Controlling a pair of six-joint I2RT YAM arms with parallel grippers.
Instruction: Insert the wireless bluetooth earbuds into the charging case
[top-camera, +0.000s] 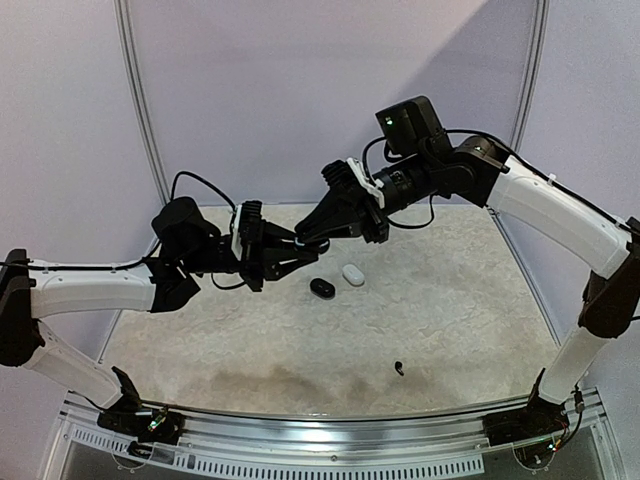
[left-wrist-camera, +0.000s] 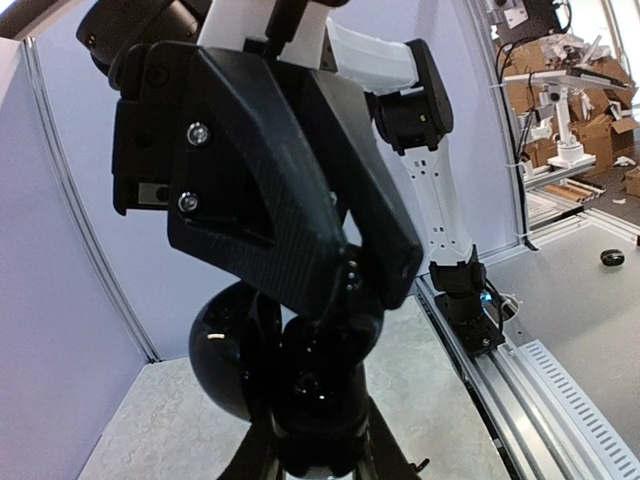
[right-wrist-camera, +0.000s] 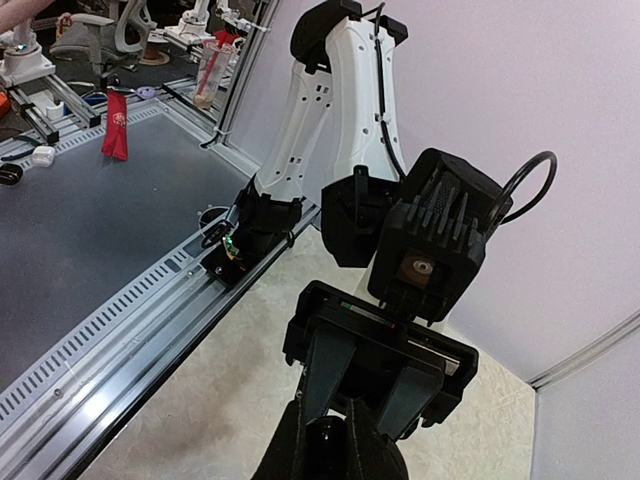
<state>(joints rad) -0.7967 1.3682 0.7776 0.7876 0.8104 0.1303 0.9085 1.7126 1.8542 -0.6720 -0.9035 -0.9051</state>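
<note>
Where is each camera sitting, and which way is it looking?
Top external: high behind the arm bases, looking down on the table; the left arm and right arm show, jaws close together in the air.
Left wrist: on the left arm, facing the right gripper and right arm; its own jaws at the bottom.
Right wrist: on the right arm, facing the left arm and its camera box; its own jaws at the bottom.
Shared: the wrist views face each other.

Light even, diffuse, bright. Faint shadow on surface (top-camera: 450, 320) near front. Wrist views bowed at edges, foreground soft.
</note>
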